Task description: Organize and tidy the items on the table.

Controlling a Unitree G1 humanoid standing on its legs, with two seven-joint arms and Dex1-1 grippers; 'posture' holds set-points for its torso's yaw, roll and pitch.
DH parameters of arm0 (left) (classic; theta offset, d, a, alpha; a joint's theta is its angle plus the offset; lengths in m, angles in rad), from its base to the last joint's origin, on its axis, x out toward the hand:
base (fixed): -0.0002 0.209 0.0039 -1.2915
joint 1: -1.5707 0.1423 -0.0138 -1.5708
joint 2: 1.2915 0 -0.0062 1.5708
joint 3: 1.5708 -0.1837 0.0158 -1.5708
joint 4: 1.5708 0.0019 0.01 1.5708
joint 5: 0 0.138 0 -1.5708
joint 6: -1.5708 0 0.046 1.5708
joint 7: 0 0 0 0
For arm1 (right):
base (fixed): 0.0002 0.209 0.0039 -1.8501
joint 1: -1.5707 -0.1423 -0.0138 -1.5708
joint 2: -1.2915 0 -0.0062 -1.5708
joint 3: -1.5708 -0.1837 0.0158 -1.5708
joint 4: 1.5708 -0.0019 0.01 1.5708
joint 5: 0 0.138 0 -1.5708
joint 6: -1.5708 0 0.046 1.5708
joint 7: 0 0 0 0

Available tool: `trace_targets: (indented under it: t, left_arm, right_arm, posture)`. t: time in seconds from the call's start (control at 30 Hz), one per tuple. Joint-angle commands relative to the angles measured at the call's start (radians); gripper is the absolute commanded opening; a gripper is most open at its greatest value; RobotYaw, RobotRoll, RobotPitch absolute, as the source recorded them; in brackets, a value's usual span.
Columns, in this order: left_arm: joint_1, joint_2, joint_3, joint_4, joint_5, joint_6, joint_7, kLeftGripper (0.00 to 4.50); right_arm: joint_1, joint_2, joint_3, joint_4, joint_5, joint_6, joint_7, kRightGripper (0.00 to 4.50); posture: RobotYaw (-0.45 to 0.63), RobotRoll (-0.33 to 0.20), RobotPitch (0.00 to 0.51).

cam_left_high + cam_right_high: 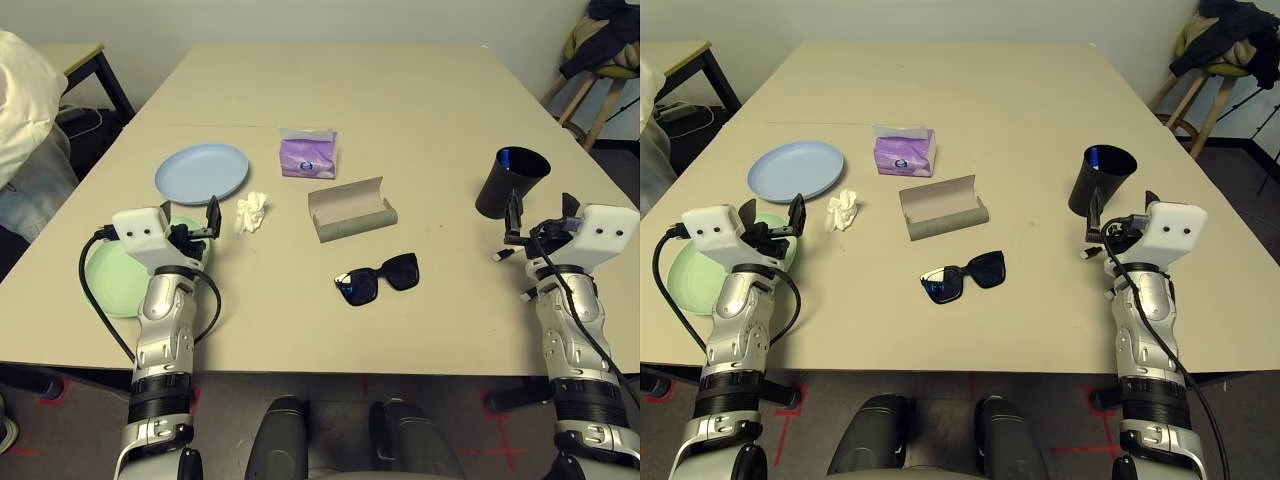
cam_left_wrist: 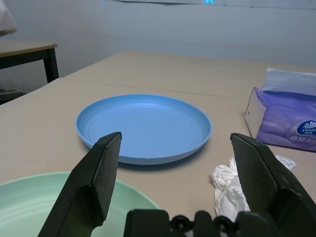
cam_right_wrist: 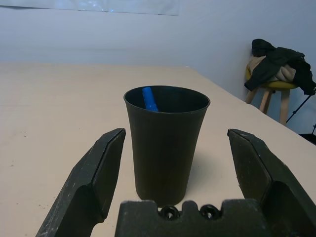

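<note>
Over table (image 1: 420,120): left gripper (image 2: 177,163) spread wide, empty, facing blue plate (image 2: 143,127); right gripper (image 3: 175,165) spread wide before black cup (image 3: 166,140).

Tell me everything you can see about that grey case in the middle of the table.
The grey glasses case is oblong, matte, with a hinged lid standing open and a pale lining; it looks empty. It lies flat near the middle of the beige table, touching nothing. The purple tissue pack lies beyond it, the black sunglasses nearer the robot.
</note>
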Motion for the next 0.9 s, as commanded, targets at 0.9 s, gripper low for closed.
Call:
trace_targets:
  t: [0.9]
  left_arm:
    - [0.007,0.033,-0.029,-0.034,-0.026,0.048,-0.105,4.5]
  right_arm:
    - [-0.004,-0.048,0.096,0.046,0.107,-0.085,0.421,4.48]
  posture:
    - [0.19,0.0,0.06]
